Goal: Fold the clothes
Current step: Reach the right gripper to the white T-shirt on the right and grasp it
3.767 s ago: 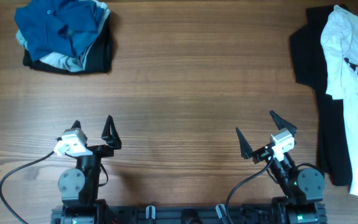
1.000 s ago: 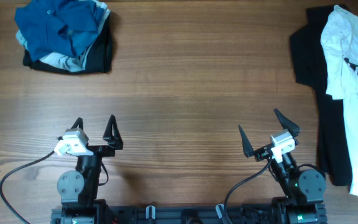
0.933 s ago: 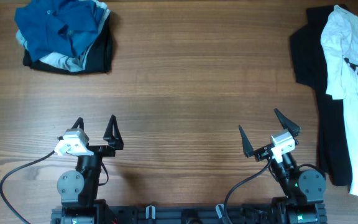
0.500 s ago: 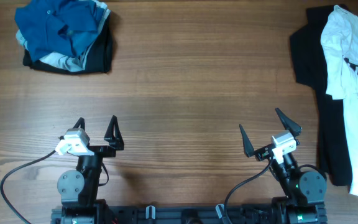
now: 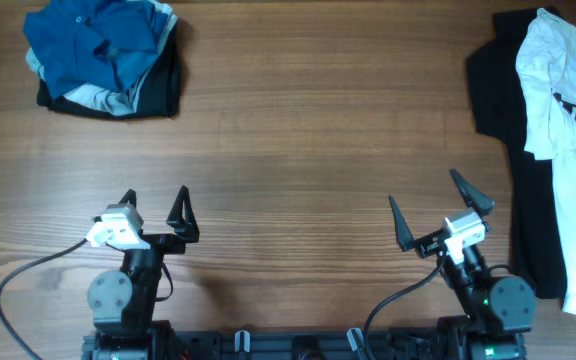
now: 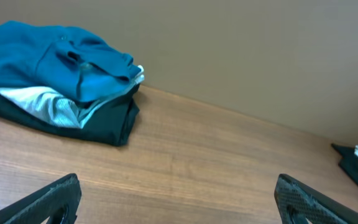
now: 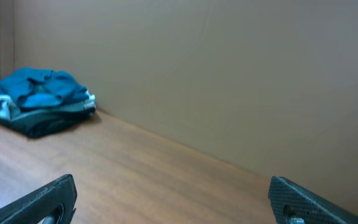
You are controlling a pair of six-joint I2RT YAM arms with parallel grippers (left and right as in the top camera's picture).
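Pincers on both sides, left pincer point(image 5: 154, 197) and right pincer point(image 5: 425, 198), stand wide open, holding nothing. The white shirt point(image 5: 568, 150) lies bunched at the right edge of the surface point(image 5: 298, 130). Best pinch one corner, one layer only.

Robotics lab or test bench, by the look of it. A bare wood-grain table point(image 5: 298, 150) stands against a plain beige wall point(image 7: 229, 74). Two robot arms point(image 5: 118, 290) sit on a black rail point(image 5: 298, 345) along its near edge (cables point(image 5: 28, 275) trailing). Clothes point(image 5: 103, 55) are heaped at its far left corner and right edge.
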